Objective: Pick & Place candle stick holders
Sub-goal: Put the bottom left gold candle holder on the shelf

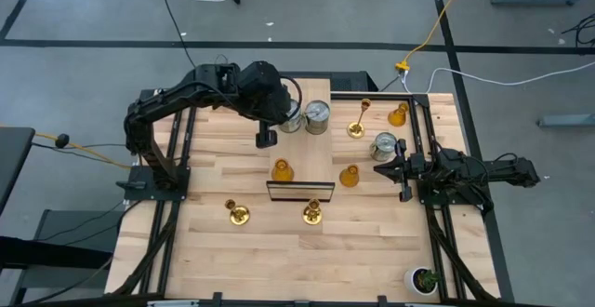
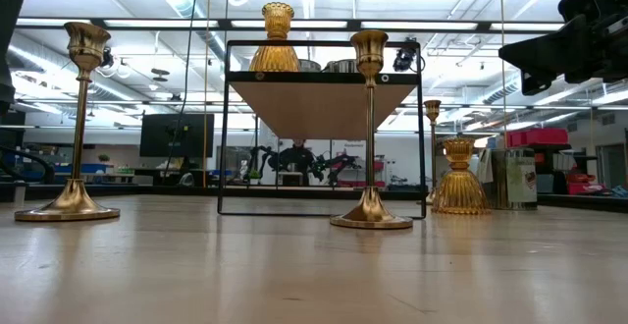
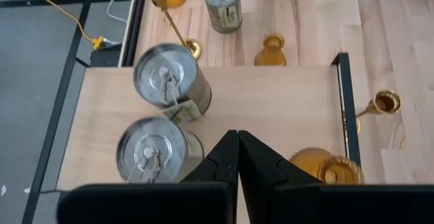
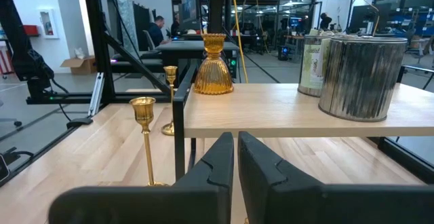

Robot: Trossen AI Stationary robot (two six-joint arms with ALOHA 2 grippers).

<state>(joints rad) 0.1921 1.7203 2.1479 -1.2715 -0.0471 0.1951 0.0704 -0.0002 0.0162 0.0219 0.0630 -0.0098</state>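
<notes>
The left arm is reaching from its mount across the table and hanging its left gripper [image 1: 266,140] over the black-framed wooden shelf [image 1: 321,149], fingers pressed together and holding nothing. From that wrist, the closed fingers are pointing down at the shelf top between two silver cans [image 3: 169,78] standing side by side on one side and an amber holder [image 3: 325,168] on the other. In the overhead view those two cans [image 1: 317,116] are sitting at the shelf's far edge and the amber holder [image 1: 282,170] is standing near its front edge.

The right arm is lying low beside the shelf, its right gripper [image 1: 381,168] aimed toward the shelf, fingers likewise shut and empty. A third silver can [image 1: 384,145] is standing just beside that gripper, off the shelf, and another amber holder [image 1: 349,176] is standing between the gripper and the shelf.

A gold candlestick [image 1: 359,121] is standing on the table beyond the shelf's right side, with the last amber holder [image 1: 398,114] farther out. Two more gold candlesticks [image 1: 237,213] are standing in front of the shelf, one [image 1: 312,214] just before its front rail. A small potted plant [image 1: 426,279] is sitting well apart, at the table's near right corner.
</notes>
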